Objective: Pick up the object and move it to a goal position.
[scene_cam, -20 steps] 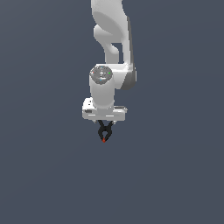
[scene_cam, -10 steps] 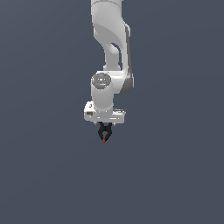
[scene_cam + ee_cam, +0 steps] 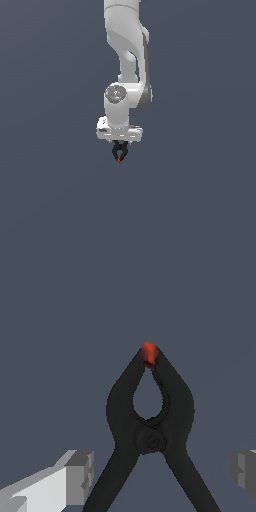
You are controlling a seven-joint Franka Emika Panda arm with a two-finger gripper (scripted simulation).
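The black clamp, its tip a tiny red speck, sat between the open white fingers of the gripper (image 3: 119, 159), the clamp's curved jaws closed with only a rounded gap left farther back toward the pivot. In the exterior view the same red speck (image 3: 118, 160) showed just below the gripper's white flat hand block (image 3: 119, 132), which hung under the white jointed arm (image 3: 125, 55) against a plain dark grey-blue background.
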